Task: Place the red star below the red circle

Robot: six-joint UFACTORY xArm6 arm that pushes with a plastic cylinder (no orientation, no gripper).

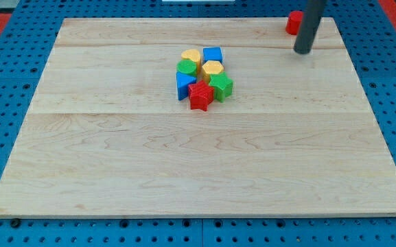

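My tip [303, 51] carries nothing, touching no block; red circle [293, 22] just above-left of it. Red star [200, 96] well down-left of tip, at cluster's bottom edge, touching green block [221, 86] and blue block [184, 84]. Star looks light, rigid, likely spins; push centrally from its left side.

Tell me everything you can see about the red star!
The red star is a small, ribbed, plastic-looking block lying flat on the wooden board. It sits at the bottom edge of a tight cluster near the board's middle. It appears to touch the blue block on its left and the green block on its right, with a yellow block just above. My tip is far away, near the view's top right.
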